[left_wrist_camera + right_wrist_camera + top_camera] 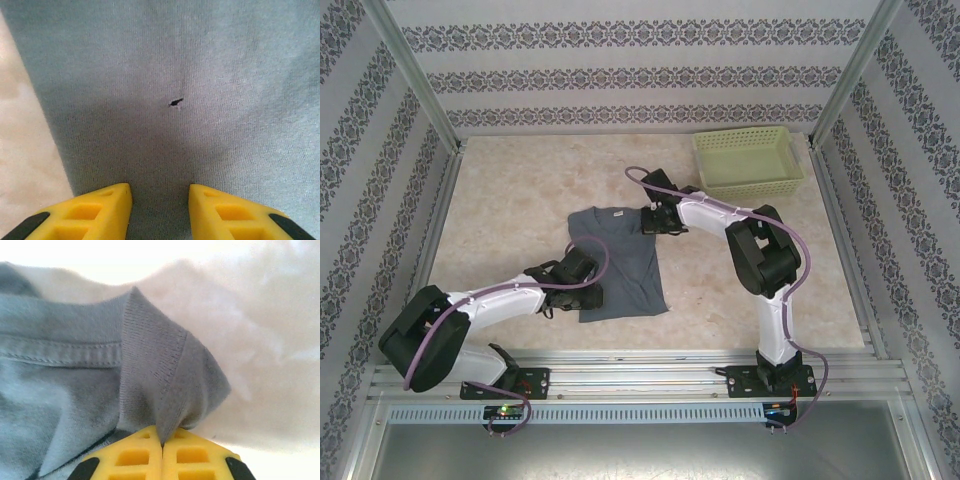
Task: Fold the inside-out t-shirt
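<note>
The inside-out t-shirt (625, 265) lies on the table as a narrow blue-grey panel, collar end farthest from the arms. My left gripper (586, 272) rests at its left edge, near the lower half. In the left wrist view the yellow fingers (107, 210) stand apart over flat cloth (200, 75), which has a tiny dark speck (175, 102); nothing is pinched between them. My right gripper (652, 218) sits at the shirt's far right corner. In the right wrist view its jaws (162, 437) are pressed together on a raised fold of ribbed collar (155, 370).
A light green basket (745, 160) stands at the back right, close behind the right arm. The beige tabletop (510, 200) lies bare to the left of and beyond the shirt. Metal frame posts and patterned walls border the table.
</note>
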